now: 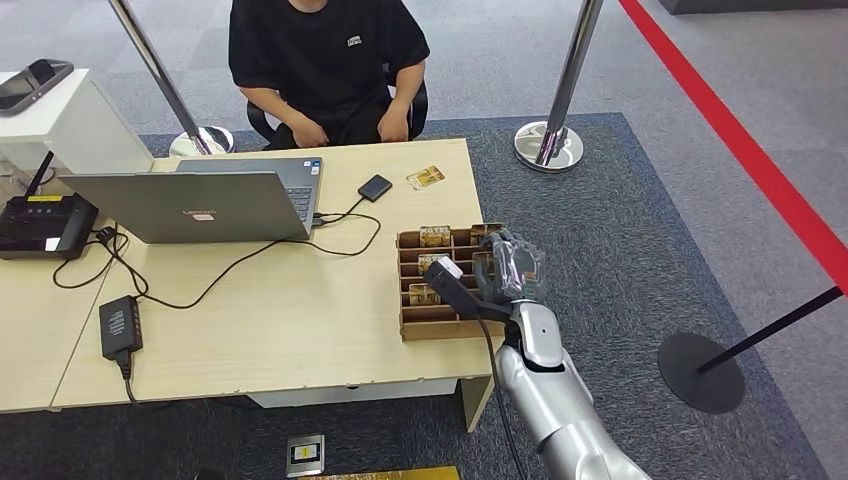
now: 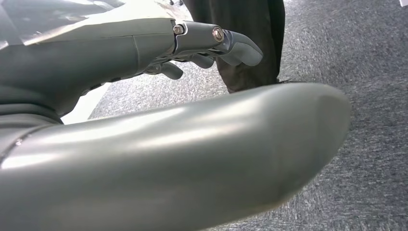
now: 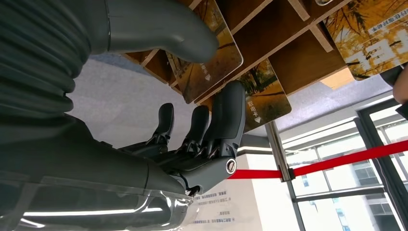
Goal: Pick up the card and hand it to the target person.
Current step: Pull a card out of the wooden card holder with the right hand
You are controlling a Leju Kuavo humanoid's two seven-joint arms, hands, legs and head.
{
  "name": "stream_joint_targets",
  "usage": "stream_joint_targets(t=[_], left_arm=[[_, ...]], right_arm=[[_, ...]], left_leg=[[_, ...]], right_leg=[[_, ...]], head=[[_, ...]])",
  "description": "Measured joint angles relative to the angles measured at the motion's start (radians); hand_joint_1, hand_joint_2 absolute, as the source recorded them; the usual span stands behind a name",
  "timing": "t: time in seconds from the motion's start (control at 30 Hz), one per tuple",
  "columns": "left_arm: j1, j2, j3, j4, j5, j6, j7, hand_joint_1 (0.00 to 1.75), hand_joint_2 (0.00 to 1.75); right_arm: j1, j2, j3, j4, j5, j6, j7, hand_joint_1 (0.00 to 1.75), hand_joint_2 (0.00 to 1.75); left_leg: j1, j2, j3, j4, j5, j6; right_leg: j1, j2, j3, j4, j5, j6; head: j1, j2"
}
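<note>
while poised over the right end of the wooden card box [image 1: 408, 300] at the desk's [image 1: 280, 320] near right corner, right hand [image 1: 508, 268] at the box's right compartments, fingers [image 3: 226, 118] and thumb [image 3: 163, 30] closing on a card [image 3: 211, 62] with an autumn-tree print; thumb on one face, dark fingers reaching toward the other, card edge between them, so pinching that card as far as the right wrist view shows. more cards [image 1: 434, 237] standing in the box's slots, another such card [image 3: 262, 94] just beside the pinched one. one loose card [image 1: 426, 177] flat on the desk near the far edge, in front of a seated person [image 1: 325, 60] in a black shirt. left hand [image 2: 202, 45] above grey carpet, fingers loosely curled, nothing in them. also on the desk: open laptop [image 1: 200, 205], small black card reader [image 1: 375, 187] on a cable, black power brick [image 1: 120, 327], black phone unit [image 1: 40, 225] at the left.
</note>
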Motion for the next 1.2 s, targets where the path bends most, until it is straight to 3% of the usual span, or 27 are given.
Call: stream_joint_targets(t=[0.73, 1.2], left_arm=[[0.000, 0.000, -0.010, 0.000, -0.004, -0.003, 0.005, 0.00, 0.00], [0.000, 0.000, -0.014, 0.000, 0.001, -0.004, 0.000, 0.00, 0.00]], right_arm=[[-0.001, 0.000, 0.000, 0.001, 0.006, 0.021, 0.001, 0.90, 1.75], [0.000, 0.000, 0.000, 0.000, 0.001, 0.014, -0.005, 1.25, 1.75]], left_leg=[[0.000, 0.000, 0.000, 0.000, 0.000, 0.000], [0.000, 0.000, 0.000, 0.000, 0.000, 0.000]], right_leg=[[0.000, 0.000, 0.000, 0.000, 0.000, 0.000], [0.000, 0.000, 0.000, 0.000, 0.000, 0.000]], head=[[0.000, 0.000], [0.000, 0.000]])
